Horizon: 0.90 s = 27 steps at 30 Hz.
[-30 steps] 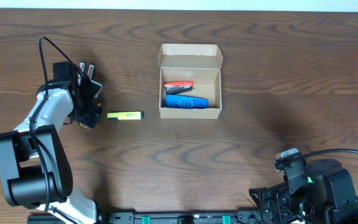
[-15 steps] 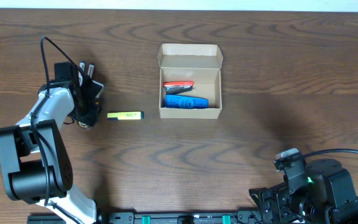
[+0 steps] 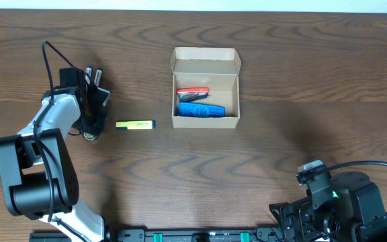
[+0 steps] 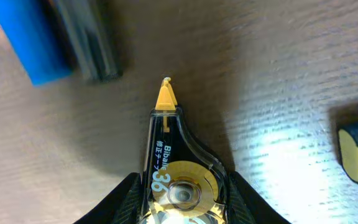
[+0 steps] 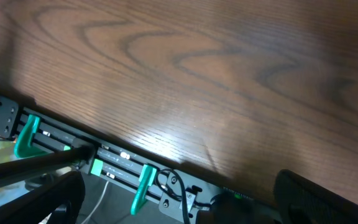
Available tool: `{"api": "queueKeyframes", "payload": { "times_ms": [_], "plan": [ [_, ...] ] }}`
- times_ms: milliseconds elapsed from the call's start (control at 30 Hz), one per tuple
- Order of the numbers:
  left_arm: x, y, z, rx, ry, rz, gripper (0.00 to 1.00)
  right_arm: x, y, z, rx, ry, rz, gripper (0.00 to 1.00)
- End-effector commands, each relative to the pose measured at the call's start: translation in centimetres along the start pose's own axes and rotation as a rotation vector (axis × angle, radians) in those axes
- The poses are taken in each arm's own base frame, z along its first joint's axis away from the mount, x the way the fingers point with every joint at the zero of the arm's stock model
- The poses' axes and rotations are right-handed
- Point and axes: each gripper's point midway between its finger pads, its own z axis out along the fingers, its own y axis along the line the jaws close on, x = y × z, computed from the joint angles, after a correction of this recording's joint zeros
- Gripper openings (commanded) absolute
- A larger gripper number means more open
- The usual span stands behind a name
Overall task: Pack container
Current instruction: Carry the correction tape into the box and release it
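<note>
The container (image 3: pixel 205 79) sits open mid-desk (image 3: pixel 301 81), a blue item (image 3: pixel 200 110) inside and a yellow marker (image 3: pixel 135 124) just left of it. Farther left, the left hand (image 3: pixel 92 126) grips a correction tape (image 4: pixel 178 168). The right hand (image 5: pixel 185 190) gapes wide, empty.

Overhead top-down; wrist views close, facing table (image 5: pixel 229 62).

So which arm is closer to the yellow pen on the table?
Left. The left gripper sits close beside the yellow pen; the right gripper is far off at the table's front edge.
</note>
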Motion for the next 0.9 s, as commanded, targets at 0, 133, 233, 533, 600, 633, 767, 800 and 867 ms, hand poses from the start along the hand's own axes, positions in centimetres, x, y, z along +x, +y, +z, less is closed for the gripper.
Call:
{"api": "queueKeyframes", "payload": {
  "times_ms": [0,133,233,533,600,633,767,800,867],
  "plan": [
    [0.1,-0.3,0.4,0.017,0.035,-0.138,0.27,0.1,0.1,0.0,-0.007,0.002,0.004,0.99],
    [-1.6,-0.2,-2.3,0.007,0.005,-0.205,0.2,0.1,0.1,0.0,-0.007,0.002,0.004,0.99],
    [-3.2,-0.3,-5.5,-0.002,-0.034,-0.199,0.18,0.1,0.1,0.0,-0.007,0.002,0.004,0.99],
    [-8.2,-3.7,-16.2,-0.021,-0.265,-0.033,0.18,0.1,0.1,0.0,-0.007,0.002,0.004,0.99],
    [-9.0,-5.5,-17.7,0.004,-0.312,0.042,0.18,0.1,0.1,0.0,-0.007,0.002,0.004,0.99],
    [-9.5,-6.6,-18.4,0.017,-0.337,0.08,0.18,0.1,0.1,0.0,-0.007,0.002,0.004,0.99],
    [-11.0,-11.2,-20.1,0.069,-0.402,0.233,0.14,0.1,0.1,0.0,-0.007,0.002,0.004,0.99],
    [-11.3,-12.3,-20.3,0.071,-0.414,0.274,0.14,0.1,0.1,0.0,-0.007,0.002,0.004,0.99],
    [-12.0,-14.7,-20.8,0.075,-0.444,0.365,0.13,0.1,0.1,0.0,-0.007,0.002,0.004,0.99]
  ]
}}
